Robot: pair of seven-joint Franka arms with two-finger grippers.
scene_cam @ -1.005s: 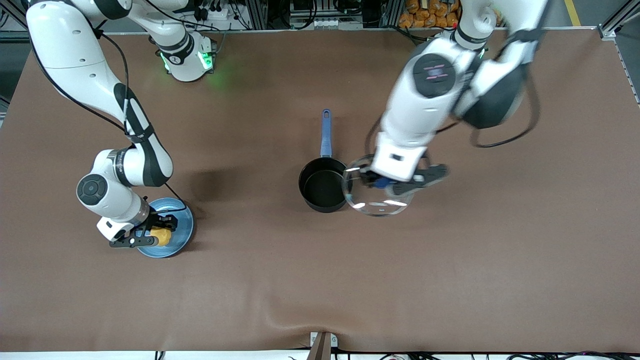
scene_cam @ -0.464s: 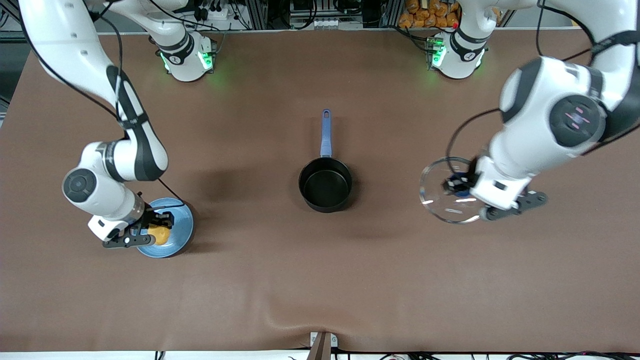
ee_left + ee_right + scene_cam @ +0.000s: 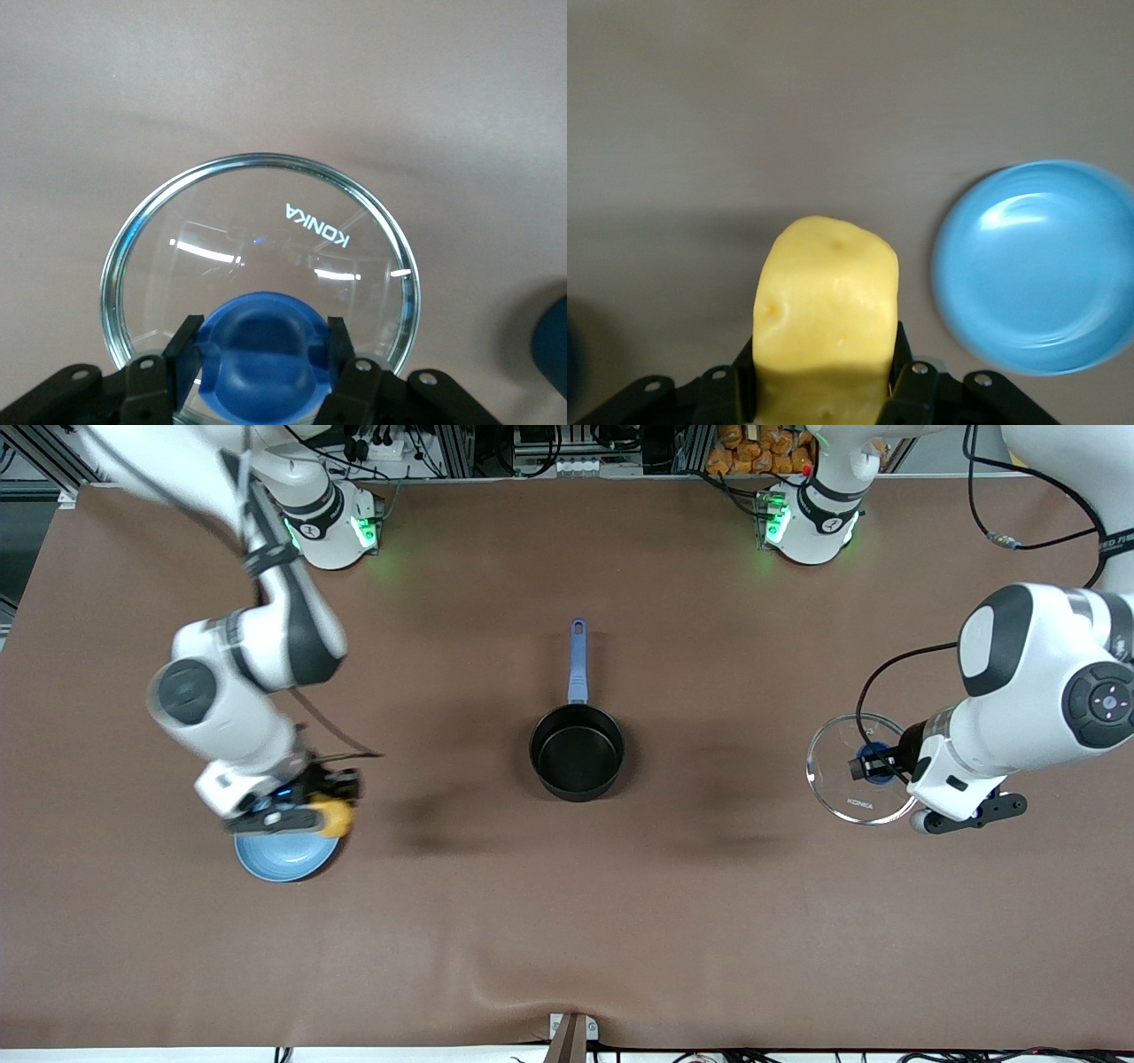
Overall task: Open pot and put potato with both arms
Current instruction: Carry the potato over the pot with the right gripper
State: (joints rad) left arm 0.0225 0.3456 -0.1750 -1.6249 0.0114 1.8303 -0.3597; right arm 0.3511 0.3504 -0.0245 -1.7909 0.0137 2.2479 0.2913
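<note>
Right claw (image 3: 310, 802) is clamped on the potato (image 3: 332, 816), its two fingers (image 3: 908, 376) pressing the yellow lump from both sides, and it hangs over the rim of the blue plate (image 3: 285, 856) on the edge that faces the pot (image 3: 577, 754). A second ago the potato lay on that plate with the claw down around it; now it is lifted clear, the plate is bare, and the right arm has swung up and toward the pot. In the right wrist view the potato (image 3: 825, 319) fills the gap between the fingers and the plate (image 3: 1036, 266) sits off to one side of it on the table (image 3: 788, 106).

Left claw (image 3: 873, 766) grips the blue knob (image 3: 263, 352) of the glass lid (image 3: 861, 769), with a finger (image 3: 182, 354) on each side of the knob. It holds the lid over the table (image 3: 709, 912) well away from the pot, toward the left arm's end. A second ago this lid hung just beside the pot's mouth, overlapping its rim; since then it has been carried far out from the pot.

Between the two claws the pot stands open and empty at the middle of the table, its blue handle (image 3: 578, 662) pointing toward the robots' bases. Nothing lies on the table between the potato and the pot
</note>
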